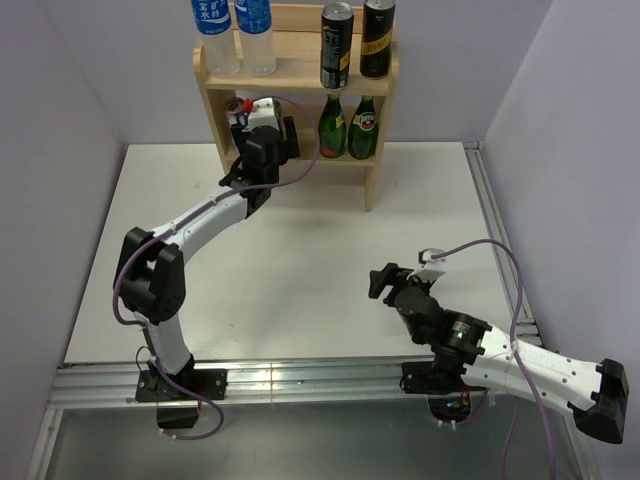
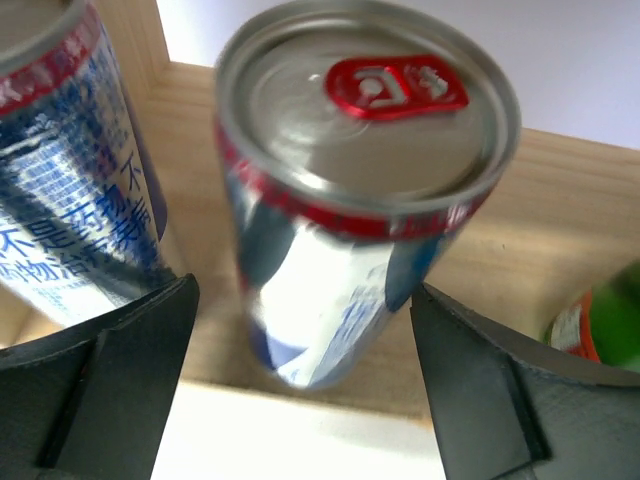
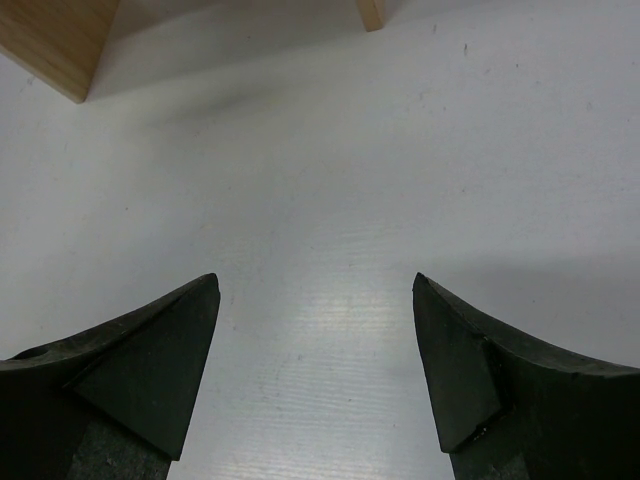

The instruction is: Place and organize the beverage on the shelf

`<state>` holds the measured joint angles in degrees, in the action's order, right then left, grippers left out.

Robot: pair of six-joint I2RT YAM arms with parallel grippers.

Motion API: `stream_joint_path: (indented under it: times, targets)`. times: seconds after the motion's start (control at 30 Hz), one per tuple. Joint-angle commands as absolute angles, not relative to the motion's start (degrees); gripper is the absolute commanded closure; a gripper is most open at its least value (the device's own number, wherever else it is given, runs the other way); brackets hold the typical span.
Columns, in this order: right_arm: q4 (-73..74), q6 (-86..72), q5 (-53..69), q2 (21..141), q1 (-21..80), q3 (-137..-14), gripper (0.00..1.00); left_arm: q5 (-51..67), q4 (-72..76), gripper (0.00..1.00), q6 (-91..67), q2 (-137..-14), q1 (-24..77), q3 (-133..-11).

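Note:
The light-wood shelf (image 1: 300,75) stands at the table's far edge. Two water bottles (image 1: 236,35) and two black-and-gold cans (image 1: 355,42) stand on its top tier. My left gripper (image 1: 258,118) is at the lower tier's left part. In the left wrist view a slim silver can (image 2: 365,200) with a red tab stands on the lower board, and the left gripper (image 2: 303,300) is open, its fingers apart from the can on both sides. A second silver can (image 2: 60,180) stands just left of it. My right gripper (image 1: 385,283) hangs open and empty over the table (image 3: 315,285).
Two green glass bottles (image 1: 348,128) fill the right part of the lower tier, and one shows at the right edge of the left wrist view (image 2: 600,320). The shelf's side panel foot (image 3: 60,40) lies ahead of the right gripper. White walls close in the table.

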<state>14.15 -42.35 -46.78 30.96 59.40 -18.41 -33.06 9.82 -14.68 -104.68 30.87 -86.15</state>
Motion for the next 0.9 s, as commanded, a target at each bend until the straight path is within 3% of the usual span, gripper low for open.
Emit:
stream_joint_path:
  times: [0.0, 0.4, 0.5, 0.53, 0.6, 0.67, 0.7, 0.73, 0.8, 0.87]
  targets:
    - [13.1, -42.9, -49.1, 32.0, 59.8, -19.0, 0.15, -31.4, 10.6, 0.05, -16.3, -99.1, 31.0, -84.5]
    - [17.3, -39.1, -49.0, 32.7, 59.9, -28.3, 0.16, -28.7, 8.3, 0.02, -17.0, -91.6, 33.8, -79.5]
    - [15.3, -34.8, -47.7, 33.4, 59.8, -33.8, 0.21, -28.6, 6.3, 0.02, -17.8, -88.5, 35.0, -77.9]
    - [14.2, -33.5, -46.7, 34.2, 59.8, -35.7, 0.32, -28.9, 5.9, 0.02, -18.5, -87.5, 35.4, -77.1]
    - [13.3, -28.8, -45.9, 38.2, 59.8, -42.7, 0.42, -29.7, 5.0, 0.02, -19.7, -83.2, 36.8, -73.6]
    - [12.9, -25.9, -44.7, 44.0, 59.8, -48.1, 0.59, -30.1, 3.7, 0.02, -22.1, -79.9, 37.5, -70.9]
    - [13.0, -23.0, -44.2, 46.3, 59.8, -53.6, 0.68, -29.9, 3.7, 0.02, -22.8, -76.3, 38.1, -67.5]
    - [13.0, -21.6, -43.9, 48.4, 59.7, -56.4, 0.85, -30.0, 3.1, 0.03, -23.8, -74.5, 38.3, -66.0]
    - [12.2, -17.3, -41.9, 54.4, 59.6, -63.6, 1.0, -30.6, 2.3, 0.03, -24.7, -70.0, 39.5, -61.9]
    - [12.3, -15.4, -37.7, 60.2, 58.3, -68.4, 1.0, -31.2, 0.6, 0.03, -26.1, -67.4, 40.3, -59.5]
